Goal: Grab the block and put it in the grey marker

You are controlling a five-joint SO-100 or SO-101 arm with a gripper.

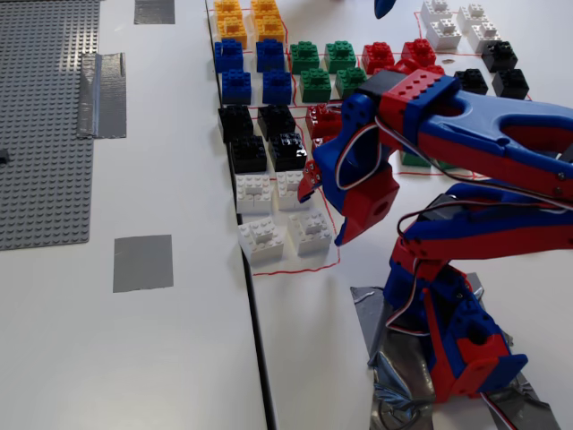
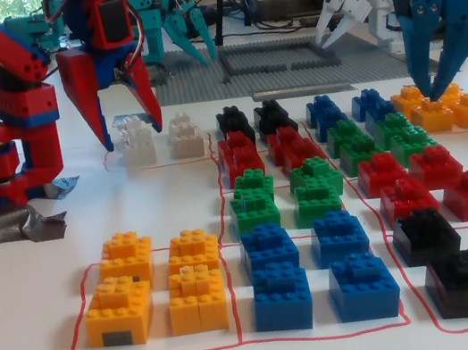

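Red-and-blue two-finger gripper hanging with fingers spread apart, nothing clamped, tips low over the small white studded plastic brick at the near-left corner of the brick grid (second white one just beside it). Brick sitting between the open fingertips, contact impossible to tell. Flat matte grey square of tape lying well apart on the white table, across the black seam.
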